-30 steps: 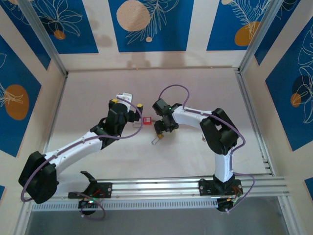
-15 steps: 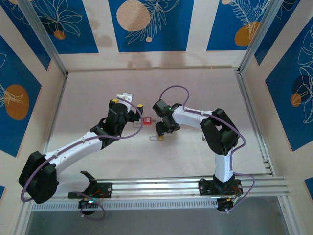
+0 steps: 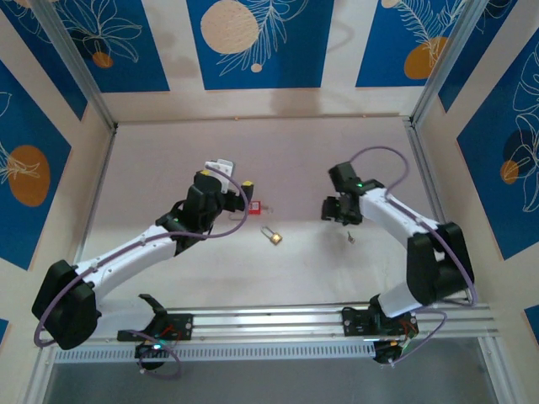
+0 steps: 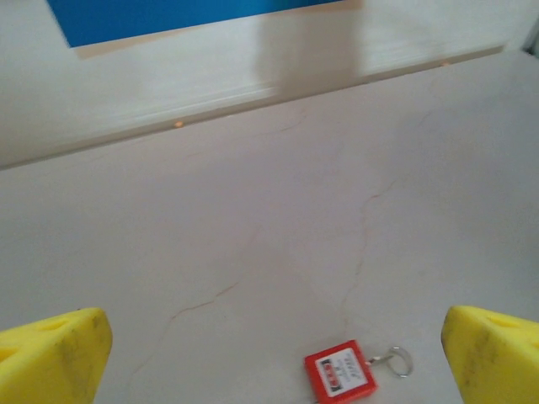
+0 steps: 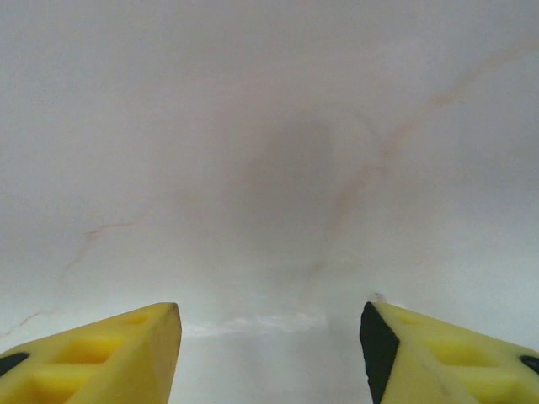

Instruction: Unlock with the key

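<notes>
A small red padlock (image 3: 257, 204) lies on the table mid-scene. In the left wrist view the red padlock (image 4: 339, 372) and its ring sit low in frame, nearer the right yellow finger (image 4: 497, 353). My left gripper (image 3: 224, 180) hovers just left of it, jaws wide open (image 4: 274, 324) and empty. A small brass padlock (image 3: 274, 236) lies a little nearer the arms. A tiny grey sliver, apparently the key (image 3: 349, 238), rests on the table just in front of my right gripper (image 3: 334, 208). The right gripper (image 5: 269, 311) is open over bare table with nothing between its fingers.
The pale table (image 3: 168, 151) is walled at the back and sides by blue-and-cream panels (image 3: 253, 42). An aluminium rail (image 3: 269, 324) runs along the near edge between the arm bases.
My right arm has swung away from the padlocks to the right side of the table. The brass padlock now lies uncovered on the table. The left gripper edged slightly right.
</notes>
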{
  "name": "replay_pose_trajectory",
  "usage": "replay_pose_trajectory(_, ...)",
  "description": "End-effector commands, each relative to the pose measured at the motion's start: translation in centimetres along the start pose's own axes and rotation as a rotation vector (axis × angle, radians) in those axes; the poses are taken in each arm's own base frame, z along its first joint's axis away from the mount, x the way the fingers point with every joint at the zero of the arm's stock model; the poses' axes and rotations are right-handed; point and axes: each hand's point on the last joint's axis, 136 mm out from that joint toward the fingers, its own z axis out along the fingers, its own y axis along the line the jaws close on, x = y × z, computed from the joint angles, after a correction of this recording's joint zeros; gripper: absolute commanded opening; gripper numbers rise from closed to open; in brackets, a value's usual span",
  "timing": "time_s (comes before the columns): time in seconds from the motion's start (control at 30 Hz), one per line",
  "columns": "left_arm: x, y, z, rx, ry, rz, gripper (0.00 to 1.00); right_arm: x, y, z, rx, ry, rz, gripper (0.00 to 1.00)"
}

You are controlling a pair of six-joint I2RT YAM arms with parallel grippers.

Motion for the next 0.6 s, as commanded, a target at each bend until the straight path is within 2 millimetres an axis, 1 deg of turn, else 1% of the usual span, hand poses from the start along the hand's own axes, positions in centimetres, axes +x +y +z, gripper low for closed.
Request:
replay_pose_trajectory(0.0,-0.5,-3.0,-0.3,0.113,0.015,-0.003,1.00,1.3,-1.3,0.2,-0.086,0.010,0.187,0.53)
replay_pose_trajectory(0.1,-0.2,-4.5,-0.4,0.161,0.028,0.012,1.00,1.9,-3.0,0.7,-0.148,0.024,0.299,0.43)
replay_pose_trajectory(0.2,0.1,-5.2,-0.5,0.181,0.039,0.026,1.00,2.4,-3.8,1.2,-0.197,0.054,0.365,0.31)
replay_pose_trajectory(0.27,0.2,-5.4,-0.5,0.184,0.042,0.032,1.00,2.8,-3.9,1.5,-0.222,0.069,0.385,0.26)
replay_pose_trajectory(0.47,0.5,-5.5,-0.3,0.179,0.052,0.048,1.00,3.4,-4.7,2.0,-0.190,0.097,0.427,0.26)
replay_pose_trajectory(0.57,0.5,-5.6,-0.4,0.180,0.051,0.050,1.00,4.0,-5.4,2.3,-0.158,0.116,0.462,0.29)
